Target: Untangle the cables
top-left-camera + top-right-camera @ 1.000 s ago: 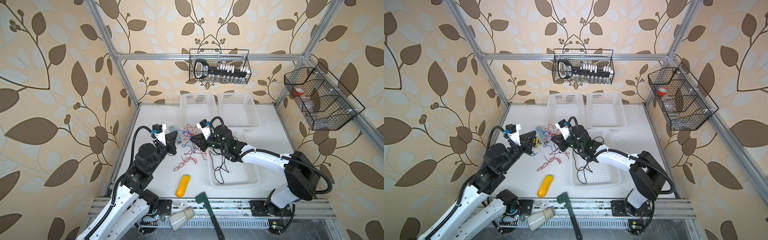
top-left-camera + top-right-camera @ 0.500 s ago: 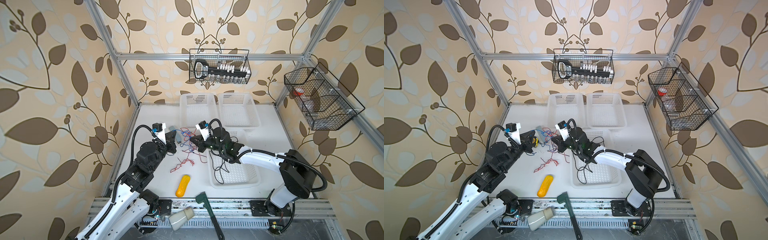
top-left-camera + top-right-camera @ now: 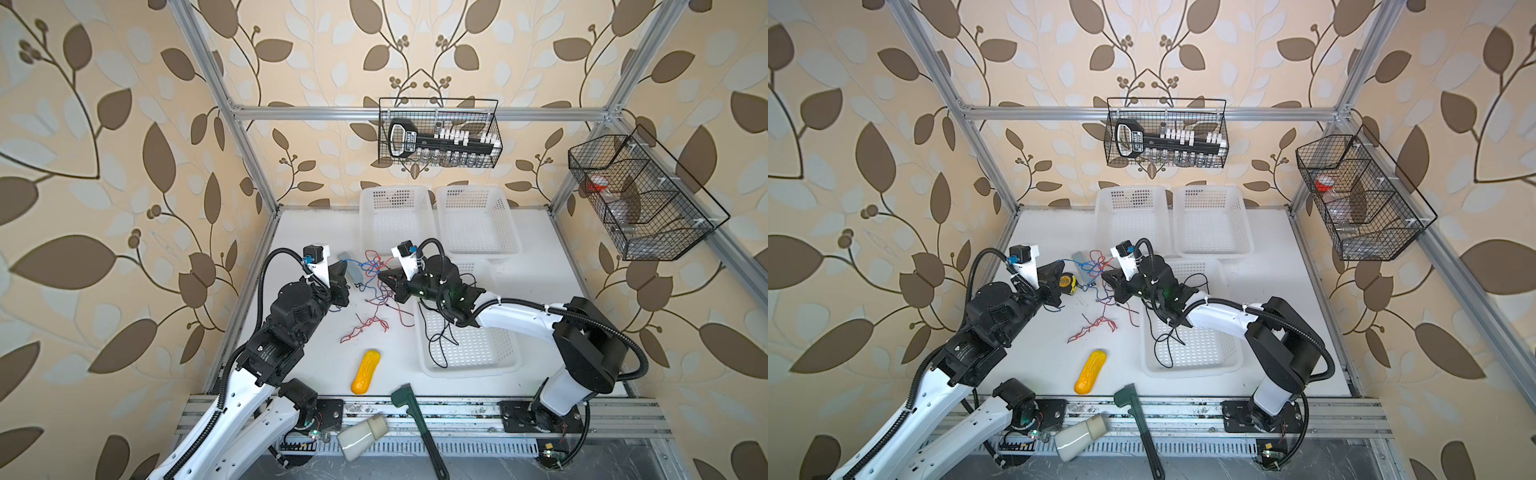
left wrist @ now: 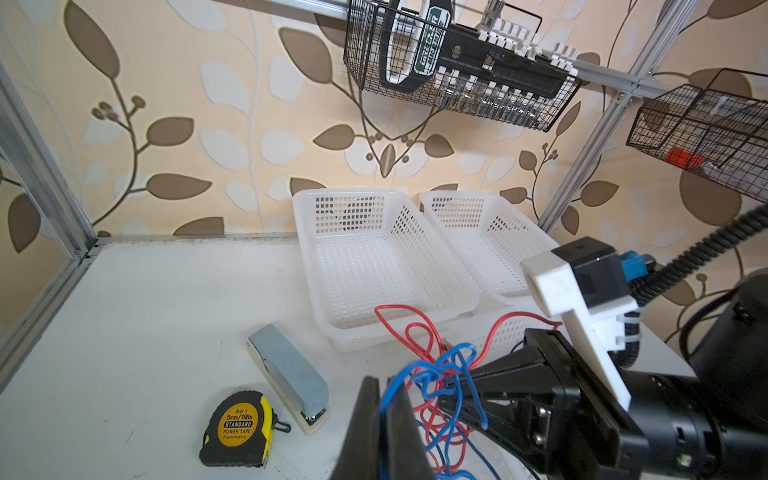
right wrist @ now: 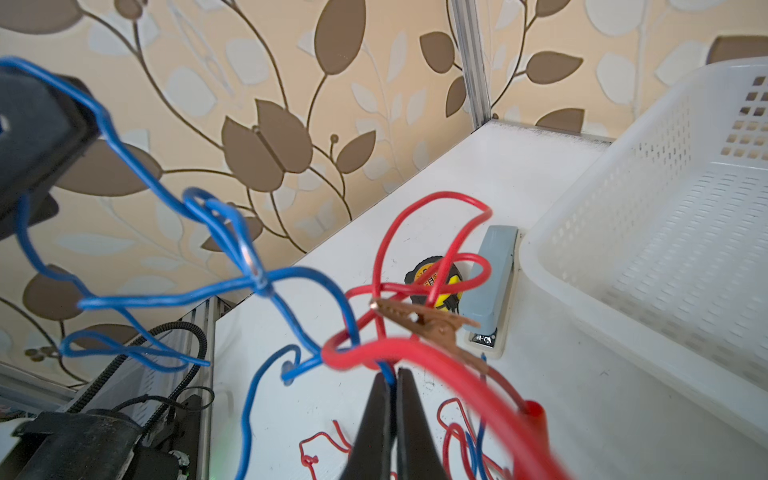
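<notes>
- Loose red cable (image 3: 365, 328): lies flat on the table (image 3: 328, 374), apart from the knot; its long axis runs from near-left to far-right.
- Black cable (image 3: 432, 355): trails down into the near basket (image 3: 469, 368).
- Left gripper (image 4: 384, 384) and right gripper (image 5: 392, 374): each set of jaws pinches a blue strand (image 5: 166, 297). The right pair has only just finished closing (so a pull apart now looks possible).
- Tangle (image 3: 374, 270) of red and blue cables: hangs above the table between the grippers, long axis left to right, tails drooping.
</notes>
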`<state>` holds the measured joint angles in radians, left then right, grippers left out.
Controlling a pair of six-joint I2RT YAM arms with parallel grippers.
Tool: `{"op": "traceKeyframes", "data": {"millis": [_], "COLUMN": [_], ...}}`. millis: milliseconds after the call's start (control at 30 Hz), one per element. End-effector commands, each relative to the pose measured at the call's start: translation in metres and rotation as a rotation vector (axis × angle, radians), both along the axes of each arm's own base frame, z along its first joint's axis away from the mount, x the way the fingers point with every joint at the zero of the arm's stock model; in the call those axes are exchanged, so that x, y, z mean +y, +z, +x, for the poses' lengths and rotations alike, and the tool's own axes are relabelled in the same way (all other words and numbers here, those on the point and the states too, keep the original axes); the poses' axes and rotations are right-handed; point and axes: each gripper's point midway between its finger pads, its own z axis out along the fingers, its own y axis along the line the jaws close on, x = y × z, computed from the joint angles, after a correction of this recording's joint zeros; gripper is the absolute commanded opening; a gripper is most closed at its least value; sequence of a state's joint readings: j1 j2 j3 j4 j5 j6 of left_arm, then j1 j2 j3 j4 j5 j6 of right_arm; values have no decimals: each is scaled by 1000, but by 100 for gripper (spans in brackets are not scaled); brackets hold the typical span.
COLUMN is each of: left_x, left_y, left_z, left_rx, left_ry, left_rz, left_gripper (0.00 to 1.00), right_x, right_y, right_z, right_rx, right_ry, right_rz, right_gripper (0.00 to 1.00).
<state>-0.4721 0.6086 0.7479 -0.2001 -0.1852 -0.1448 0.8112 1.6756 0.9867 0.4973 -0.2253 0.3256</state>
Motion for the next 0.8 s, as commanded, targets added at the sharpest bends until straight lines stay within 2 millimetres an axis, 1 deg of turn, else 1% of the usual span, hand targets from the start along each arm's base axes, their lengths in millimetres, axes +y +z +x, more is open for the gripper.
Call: {"op": "traceKeyframes", "data": {"millis": [0,200,300,400,633,767], "left_x": [58,66,64,53,11,3], "left_y": [140,145,141,131,106,94], "left_z": [-36,-45,-43,-37,-25,-19], "left_rx": [-407,-428,-419,-391,-326,-282], "left_ry": [212,238,227,181,-18,-45], "left_rz": [-184,-178,-183,-179,-183,-179], "left_gripper": [0,0,0,0,0,0], "right_x": [-45,-47,-45,-42,-33,-32], "right_y": [-102,-110,-106,-99,-71,-60], "right_z": [12,14,13,9,0,-1], "right_rx": [208,215,210,198,158,150], "right_ry": [-154,-167,-156,-127,-48,-39], "right_rz": [-258,-277,-273,-271,-234,-212], "right_gripper": [0,0,0,6,19,24]}}
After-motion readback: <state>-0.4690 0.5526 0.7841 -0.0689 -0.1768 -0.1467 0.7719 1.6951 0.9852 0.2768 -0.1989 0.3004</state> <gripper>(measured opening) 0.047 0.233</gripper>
